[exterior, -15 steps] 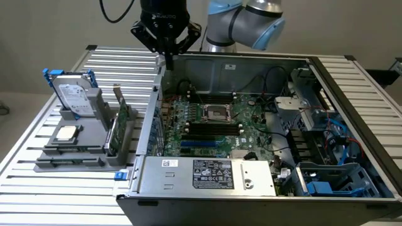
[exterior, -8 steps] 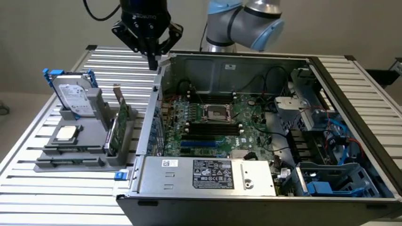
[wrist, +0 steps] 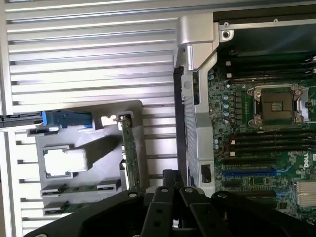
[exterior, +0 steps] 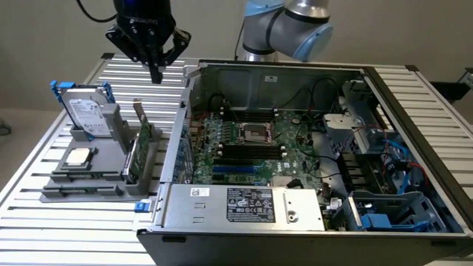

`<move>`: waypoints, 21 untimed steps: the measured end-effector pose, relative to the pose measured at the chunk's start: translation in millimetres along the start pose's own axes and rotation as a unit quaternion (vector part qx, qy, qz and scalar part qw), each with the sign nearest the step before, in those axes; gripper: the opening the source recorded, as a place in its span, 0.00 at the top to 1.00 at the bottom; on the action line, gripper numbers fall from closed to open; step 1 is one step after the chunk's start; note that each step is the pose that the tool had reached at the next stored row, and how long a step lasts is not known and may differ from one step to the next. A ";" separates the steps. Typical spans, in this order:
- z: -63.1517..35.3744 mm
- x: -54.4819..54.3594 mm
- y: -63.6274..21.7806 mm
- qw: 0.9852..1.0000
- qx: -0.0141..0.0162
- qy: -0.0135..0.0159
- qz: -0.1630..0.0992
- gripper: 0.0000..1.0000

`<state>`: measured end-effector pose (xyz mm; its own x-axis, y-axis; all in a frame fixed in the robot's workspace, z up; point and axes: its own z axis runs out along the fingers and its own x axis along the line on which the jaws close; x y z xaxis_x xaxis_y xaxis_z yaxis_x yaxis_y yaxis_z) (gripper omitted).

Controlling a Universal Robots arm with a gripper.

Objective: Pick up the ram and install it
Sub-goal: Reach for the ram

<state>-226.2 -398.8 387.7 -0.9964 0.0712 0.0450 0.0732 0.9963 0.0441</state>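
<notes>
Claw (wrist: 172, 178) shut on nothing, held well clear of the rack (wrist: 98, 148).
Ram (wrist: 79, 188) is stood on edge in 2 slots, presumably for pinching from above.

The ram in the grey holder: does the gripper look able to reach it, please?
Probably yes: the ram sits in the grey holder with nothing over it, though the shut gripper would need to open first.

On the table (exterior: 44, 221), a rack (exterior: 55, 195) sat at the exterior view's left, the case (exterior: 244, 208) just beside it at the right. In the rack — drive (exterior: 85, 111) upright at the back, processor (exterior: 79, 157) flat before it, ram (wrist: 81, 187) in the front slots, card (exterior: 142, 145) on the case side.
</notes>
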 end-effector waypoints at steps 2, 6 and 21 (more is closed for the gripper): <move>1.6 9.2 -0.7 1.000 0.000 0.002 0.000 0.89; 5.8 27.1 -2.3 1.000 0.000 0.003 0.000 0.89; 23.6 78.0 -13.6 1.000 -0.001 0.001 -0.007 0.89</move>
<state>-305.9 -405.7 367.1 -0.9973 0.0566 0.0466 0.0589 0.9971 0.0477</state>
